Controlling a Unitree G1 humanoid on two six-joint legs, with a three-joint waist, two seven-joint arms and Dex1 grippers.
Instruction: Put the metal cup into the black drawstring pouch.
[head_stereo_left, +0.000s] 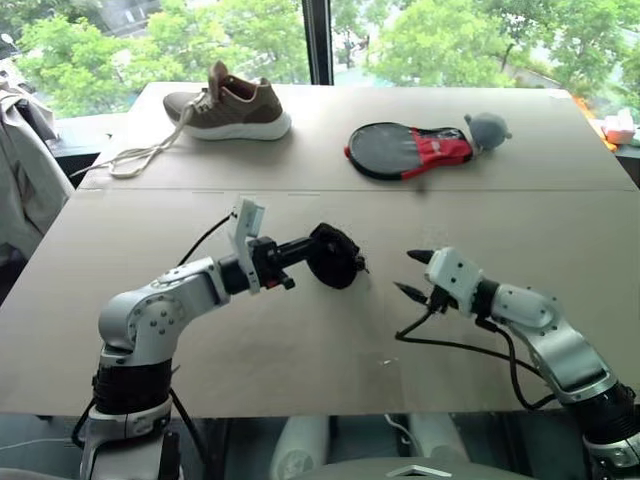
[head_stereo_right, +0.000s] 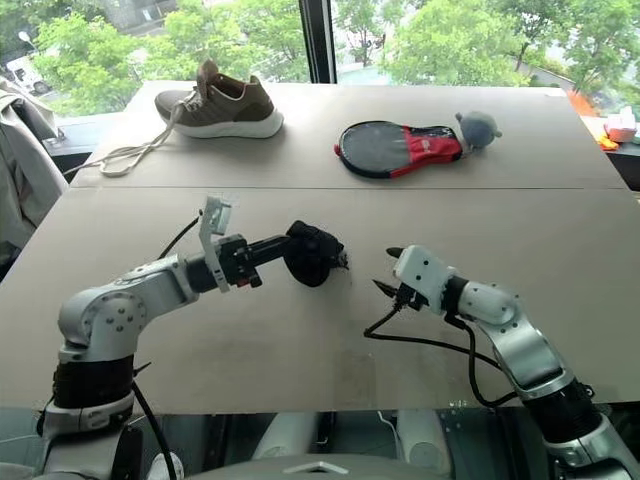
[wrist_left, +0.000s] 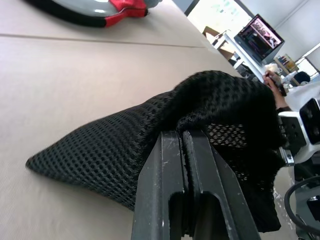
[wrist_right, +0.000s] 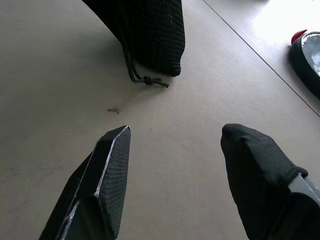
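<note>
The black drawstring pouch (head_stereo_left: 335, 256) is a soft black mesh bag held bunched in mid-table, its lower end hanging above the table (head_stereo_left: 300, 350). My left gripper (head_stereo_left: 308, 247) is shut on the pouch's upper fabric (wrist_left: 165, 120). The pouch's cord and toggle (wrist_right: 145, 80) hang above the tabletop. To the right of the pouch, my right gripper (head_stereo_left: 405, 272) stands open just above the table, nothing between its fingers (wrist_right: 112, 160). A hand's width of bare table separates it from the pouch. The metal cup is out of view.
At the back of the table lie a brown shoe (head_stereo_left: 230, 105) with loose laces, a black-and-red paddle case (head_stereo_left: 405, 150) and a grey round object (head_stereo_left: 487, 128). A jacket (head_stereo_left: 20, 170) hangs at the far left. A black cable (head_stereo_left: 450, 345) lies by my right arm.
</note>
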